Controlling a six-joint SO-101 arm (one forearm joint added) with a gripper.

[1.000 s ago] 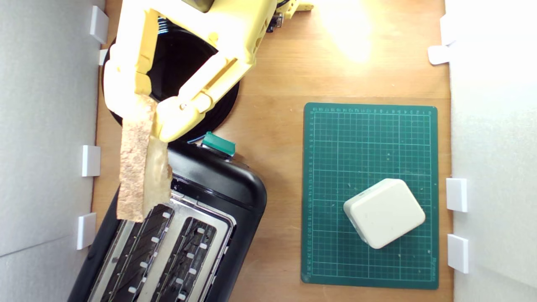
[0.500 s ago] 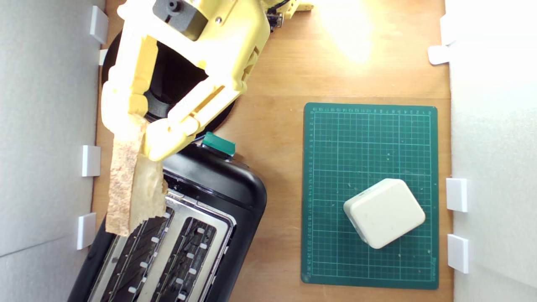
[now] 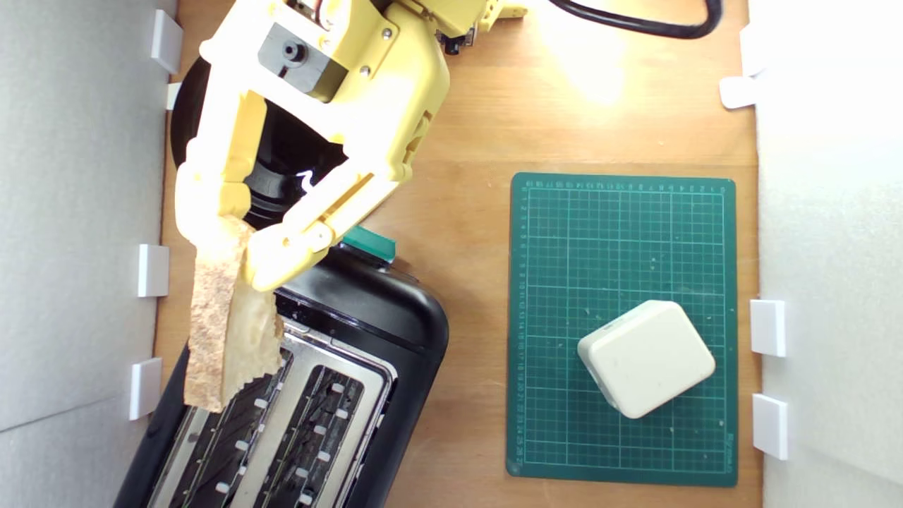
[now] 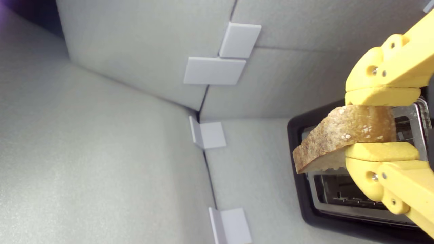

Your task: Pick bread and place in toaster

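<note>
Gripper [image 3: 236, 243] clamped on bread [image 3: 224, 331], one end pinched. Bread's long axis runs roughly parallel with toaster [image 3: 367, 317] slots, hanging over slot nearest exterior view's left. Needs lowering, slight alignment.

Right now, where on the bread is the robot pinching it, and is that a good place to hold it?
The gripper pinches the bread by one end, its fingers pressing on the two flat faces. That looks like a good hold: the slice is thick and wedge-shaped, so gripping the faces near the end leaves the long free part hanging toward the toaster slots.
</note>
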